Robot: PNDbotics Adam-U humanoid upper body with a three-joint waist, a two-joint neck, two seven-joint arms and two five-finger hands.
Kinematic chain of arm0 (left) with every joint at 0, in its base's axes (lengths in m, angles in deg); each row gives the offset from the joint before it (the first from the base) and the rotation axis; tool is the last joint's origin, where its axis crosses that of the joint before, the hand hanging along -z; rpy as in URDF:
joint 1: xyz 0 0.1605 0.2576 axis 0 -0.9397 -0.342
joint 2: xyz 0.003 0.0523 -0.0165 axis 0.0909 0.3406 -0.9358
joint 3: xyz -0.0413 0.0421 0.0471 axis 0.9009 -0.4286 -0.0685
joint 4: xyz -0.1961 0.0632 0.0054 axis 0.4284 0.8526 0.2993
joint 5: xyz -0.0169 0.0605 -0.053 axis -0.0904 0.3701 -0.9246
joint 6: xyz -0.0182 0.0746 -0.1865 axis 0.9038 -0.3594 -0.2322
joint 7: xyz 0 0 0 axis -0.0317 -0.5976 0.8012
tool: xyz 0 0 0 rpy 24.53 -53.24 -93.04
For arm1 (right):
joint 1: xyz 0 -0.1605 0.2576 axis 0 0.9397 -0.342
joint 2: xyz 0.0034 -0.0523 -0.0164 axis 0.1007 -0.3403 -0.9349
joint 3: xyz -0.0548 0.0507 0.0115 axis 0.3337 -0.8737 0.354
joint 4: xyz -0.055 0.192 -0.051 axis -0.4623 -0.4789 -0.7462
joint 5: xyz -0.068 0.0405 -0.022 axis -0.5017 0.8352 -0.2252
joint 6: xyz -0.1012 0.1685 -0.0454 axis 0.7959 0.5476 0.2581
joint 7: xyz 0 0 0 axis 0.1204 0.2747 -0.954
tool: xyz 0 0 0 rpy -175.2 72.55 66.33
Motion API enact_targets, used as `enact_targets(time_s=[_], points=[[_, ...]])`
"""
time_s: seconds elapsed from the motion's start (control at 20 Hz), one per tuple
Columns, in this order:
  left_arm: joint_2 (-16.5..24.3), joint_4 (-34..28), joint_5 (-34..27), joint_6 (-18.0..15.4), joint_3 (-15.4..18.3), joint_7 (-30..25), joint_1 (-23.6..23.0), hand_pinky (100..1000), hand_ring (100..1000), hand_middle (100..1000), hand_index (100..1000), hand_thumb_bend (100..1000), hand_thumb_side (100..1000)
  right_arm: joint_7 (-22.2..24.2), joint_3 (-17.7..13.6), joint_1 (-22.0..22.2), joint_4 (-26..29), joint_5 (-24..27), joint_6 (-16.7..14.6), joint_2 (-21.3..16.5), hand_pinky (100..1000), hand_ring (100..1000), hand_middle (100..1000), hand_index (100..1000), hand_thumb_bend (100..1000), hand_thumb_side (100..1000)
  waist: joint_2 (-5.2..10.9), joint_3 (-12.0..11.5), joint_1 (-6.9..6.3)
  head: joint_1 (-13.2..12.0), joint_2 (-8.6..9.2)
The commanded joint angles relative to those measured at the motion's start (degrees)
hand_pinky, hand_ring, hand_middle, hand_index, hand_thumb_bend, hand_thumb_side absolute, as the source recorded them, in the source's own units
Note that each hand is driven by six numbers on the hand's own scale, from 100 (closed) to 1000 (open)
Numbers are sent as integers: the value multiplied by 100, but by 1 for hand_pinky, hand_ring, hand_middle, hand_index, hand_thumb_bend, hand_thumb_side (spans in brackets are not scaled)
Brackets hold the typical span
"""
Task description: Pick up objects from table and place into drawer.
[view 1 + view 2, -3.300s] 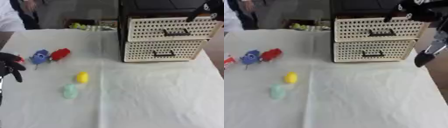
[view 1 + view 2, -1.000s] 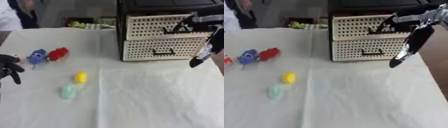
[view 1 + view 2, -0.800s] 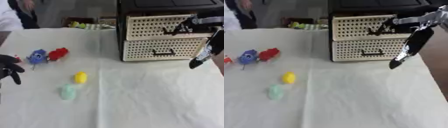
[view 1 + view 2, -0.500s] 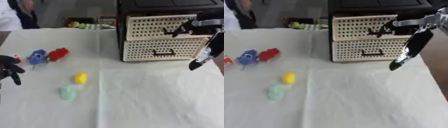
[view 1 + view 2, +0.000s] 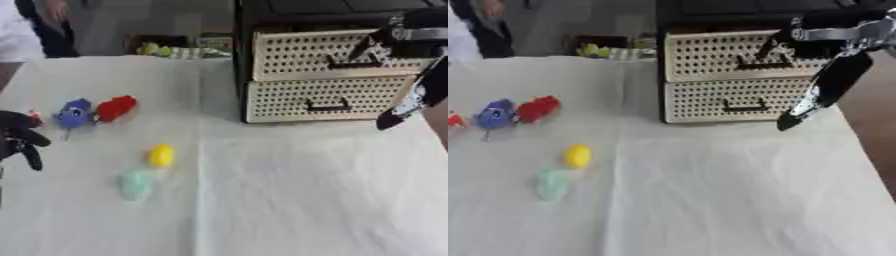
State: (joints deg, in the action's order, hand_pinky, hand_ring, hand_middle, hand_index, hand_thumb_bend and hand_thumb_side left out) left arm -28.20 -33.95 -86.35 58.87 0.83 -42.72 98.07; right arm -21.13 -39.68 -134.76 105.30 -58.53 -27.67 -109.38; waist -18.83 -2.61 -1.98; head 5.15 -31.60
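Nearest the camera lies a stretch of pale cloth covering the worktop [image 5: 289, 200], creased and bare. A little further in, on the left side, sit the small things to be collected: a pale green object [image 5: 134, 183], a yellow object [image 5: 161, 155] just beyond it and close beside it, then, well apart from that pair, a blue object [image 5: 73, 113] touching or nearly touching a red object [image 5: 115, 107]. A scrap of red shows at the left edge of the right eye view, too small to identify.

The left hand [image 5: 19, 137] hovers at the left border, near the blue object, fingers curled downward and holding nothing.

Further back on the right stands a black-framed cabinet with two cream perforated drawers. The right hand [image 5: 785, 45] is in front of the drawers, a dark part of it near the upper handle but not hooked on it; its dark pointed fingers hang down at the right end of the lower drawer [image 5: 728, 99].

Judging by this, the step in hand is opening the upper drawer, and nothing has been picked up yet. The next move would call for hooking the handle, then a straight pull outward without dragging the cabinet over the cloth.

Beyond the worktop are a dim room, a box of yellowish items and people standing at the far left.
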Motion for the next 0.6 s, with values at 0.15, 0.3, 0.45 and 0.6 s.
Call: enact_targets(time_s=[0.15, 0.3, 0.45, 0.6], points=[[40, -82, 1, -15, 0, -9, 76, 277, 503, 573, 657, 100, 716, -129, -226, -44, 180, -11, 81, -317, 100, 100, 100, 879, 804, 520, 82, -4, 11, 4, 42], [33, -82, -5, -17, -2, -8, 86, 277, 503, 573, 657, 100, 717, -140, -205, -6, 154, -145, 80, -328, 100, 100, 100, 886, 795, 525, 79, -19, 7, 16, 54], [21, -82, -7, -12, -3, -12, 87, 276, 503, 573, 657, 100, 718, -169, -163, 41, 127, -350, 37, -329, 100, 100, 100, 892, 784, 532, 74, -31, 4, 24, 61], [14, -82, -8, -8, -7, -20, 93, 277, 503, 573, 657, 100, 719, -229, -115, 59, 69, -526, 10, -295, 100, 100, 100, 890, 782, 534, 69, -38, 1, 33, 71]])
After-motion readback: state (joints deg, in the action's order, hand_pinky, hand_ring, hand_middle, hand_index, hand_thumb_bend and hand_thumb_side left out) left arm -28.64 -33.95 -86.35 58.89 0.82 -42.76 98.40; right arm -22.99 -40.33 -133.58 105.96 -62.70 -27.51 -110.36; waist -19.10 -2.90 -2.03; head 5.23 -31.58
